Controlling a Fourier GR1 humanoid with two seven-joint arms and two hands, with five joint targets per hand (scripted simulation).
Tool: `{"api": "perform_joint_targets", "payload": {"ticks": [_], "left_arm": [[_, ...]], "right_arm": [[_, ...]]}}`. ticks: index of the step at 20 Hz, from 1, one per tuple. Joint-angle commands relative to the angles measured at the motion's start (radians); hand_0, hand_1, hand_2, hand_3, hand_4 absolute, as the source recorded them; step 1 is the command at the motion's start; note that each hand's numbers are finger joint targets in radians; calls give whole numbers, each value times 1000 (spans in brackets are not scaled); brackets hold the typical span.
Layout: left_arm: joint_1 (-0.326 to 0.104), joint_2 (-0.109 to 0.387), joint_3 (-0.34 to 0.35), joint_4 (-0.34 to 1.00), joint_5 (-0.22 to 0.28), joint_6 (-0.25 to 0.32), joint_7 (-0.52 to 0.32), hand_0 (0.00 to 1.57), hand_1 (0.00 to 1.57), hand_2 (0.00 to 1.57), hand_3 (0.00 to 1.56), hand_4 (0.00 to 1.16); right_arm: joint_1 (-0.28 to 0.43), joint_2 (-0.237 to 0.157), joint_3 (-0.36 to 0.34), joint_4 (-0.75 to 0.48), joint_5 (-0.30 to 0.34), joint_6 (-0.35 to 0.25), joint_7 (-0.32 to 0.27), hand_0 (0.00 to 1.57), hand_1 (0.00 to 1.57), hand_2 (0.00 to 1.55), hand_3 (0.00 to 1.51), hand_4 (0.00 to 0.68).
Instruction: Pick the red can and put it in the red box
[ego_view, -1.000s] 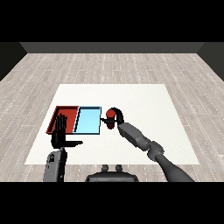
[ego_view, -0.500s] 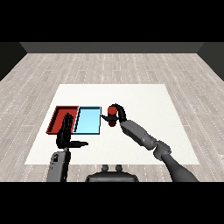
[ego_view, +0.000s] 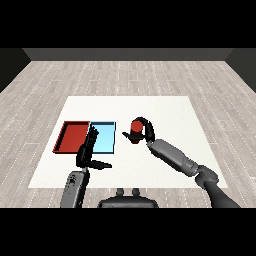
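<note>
Bench (ego_view: 165, 107): white, carrying red tray (ego_view: 72, 136) and light blue tray (ego_view: 105, 145) toward its left edge.
Red can (ego_view: 135, 129): my right hand (ego_view: 146, 131) is curling round it, mid-bench.
Left hand (ego_view: 88, 152): fingers straight, holding nothing.

Red tray (ego_view: 72, 137) at left of the surface (ego_view: 165, 112), light blue tray (ego_view: 106, 141) touching it on the right. Left hand (ego_view: 87, 152), fingers straight, stands over the seam between the trays at their near edge. Right hand (ego_view: 144, 131), curled round red can (ego_view: 135, 128), is right of the blue tray; bare surface lies between.
</note>
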Motion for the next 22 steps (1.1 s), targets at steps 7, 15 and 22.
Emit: {"api": "perform_joint_targets", "payload": {"ticks": [7,15,22], "left_arm": [[-154,-7,-143,60,-46,162,140,0,0,0,0,0],[-232,-7,-283,57,-65,265,267,0,0,0,0,0],[-292,-7,-296,190,9,291,213,0,0,0,0,0]], "right_arm": [[140,-158,-60,-324,151,-61,89,1494,1494,1455,1401,582],[192,-212,-145,-454,255,-46,183,1509,1509,1467,1395,587],[260,-175,-186,-519,392,-11,230,1493,1493,1449,1382,562]]}}
